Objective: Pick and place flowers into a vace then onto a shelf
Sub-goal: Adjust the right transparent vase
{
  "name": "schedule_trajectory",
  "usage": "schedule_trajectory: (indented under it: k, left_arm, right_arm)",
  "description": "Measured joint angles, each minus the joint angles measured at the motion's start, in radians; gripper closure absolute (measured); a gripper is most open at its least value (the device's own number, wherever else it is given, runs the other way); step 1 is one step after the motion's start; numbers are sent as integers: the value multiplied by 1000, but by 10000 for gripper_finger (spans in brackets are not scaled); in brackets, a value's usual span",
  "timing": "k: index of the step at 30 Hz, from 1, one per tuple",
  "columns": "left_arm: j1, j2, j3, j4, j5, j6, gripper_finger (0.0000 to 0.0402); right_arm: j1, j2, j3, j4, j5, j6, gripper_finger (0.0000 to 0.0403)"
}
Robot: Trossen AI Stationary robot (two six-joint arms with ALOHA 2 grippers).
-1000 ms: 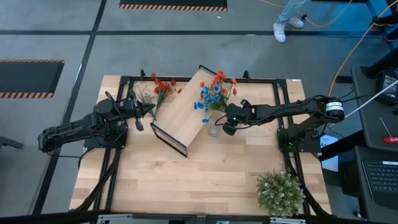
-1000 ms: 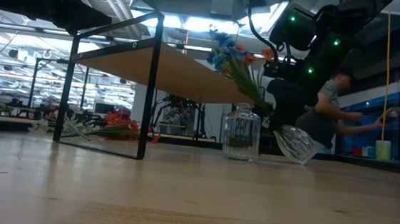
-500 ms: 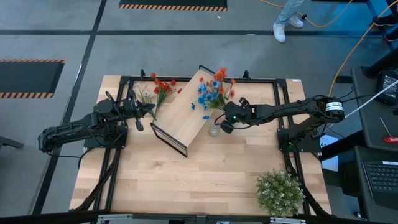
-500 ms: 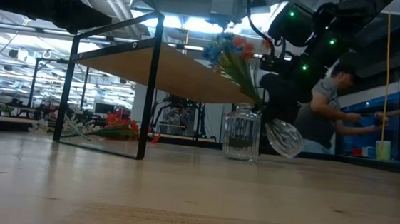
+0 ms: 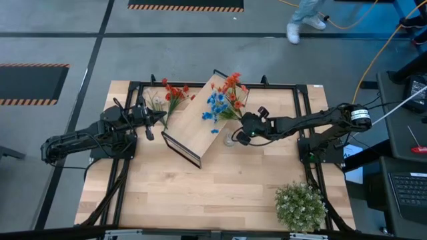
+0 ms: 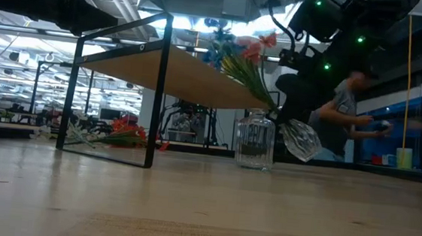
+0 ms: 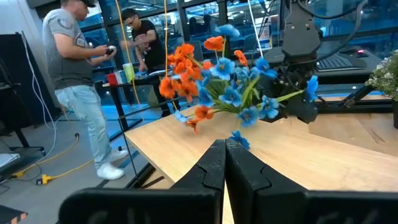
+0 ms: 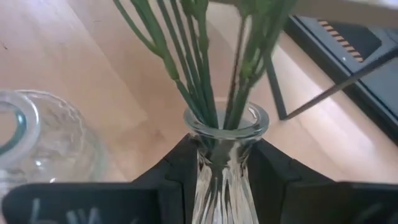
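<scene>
the right gripper [image 5: 244,133] is closed around the neck of a small glass vase [image 8: 222,163], which it holds tilted in the air just beside the near edge of the shelf [image 5: 200,119]. in the right wrist view the two dark fingers [image 8: 173,171] press on either side of the ribbed glass, and a bunch of green stems rises out of the vase mouth. the flowers in the vase [image 5: 223,100], blue and orange, lean over the shelf board; in the low view they reach up past the board's edge [image 6: 238,56], while the vase's round bottom [image 6: 300,138] hangs clear of the table. a second glass jar [image 6: 255,142] stands upright on the table [image 5: 200,193], to one side of the held vase and beside the shelf. the left gripper [image 5: 158,117] is pinched shut with nothing in it, hovering at the far left side of the shelf, next to a loose bunch of red flowers [image 5: 175,93] lying on the table. a bushy green plant [image 5: 300,205] sits at the near right corner of the table. people stand in the room behind [image 7: 78,74].
</scene>
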Motion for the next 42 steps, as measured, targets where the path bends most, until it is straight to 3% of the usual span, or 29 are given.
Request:
schedule_trajectory:
  k: [12, 17, 29, 35, 42]
  left_arm:
    - [0, 0, 0, 0, 0, -8, 398]
    - [0, 0, 0, 0, 0, -8, 398]
    - [0, 0, 0, 0, 0, -9, 398]
    - [0, 0, 0, 0, 0, -9, 398]
    - [0, 0, 0, 0, 0, -9, 398]
  right_arm:
    - [5, -193, -179, 158, -35, 20, 298]
    - [5, -188, -216, 198, -44, 37, 298]
    - [5, -182, -376, 553, -16, 1, 298]
    - [5, -182, -460, 794, 19, -96, 298]
    - [10, -177, -531, 937, 47, -151, 298]
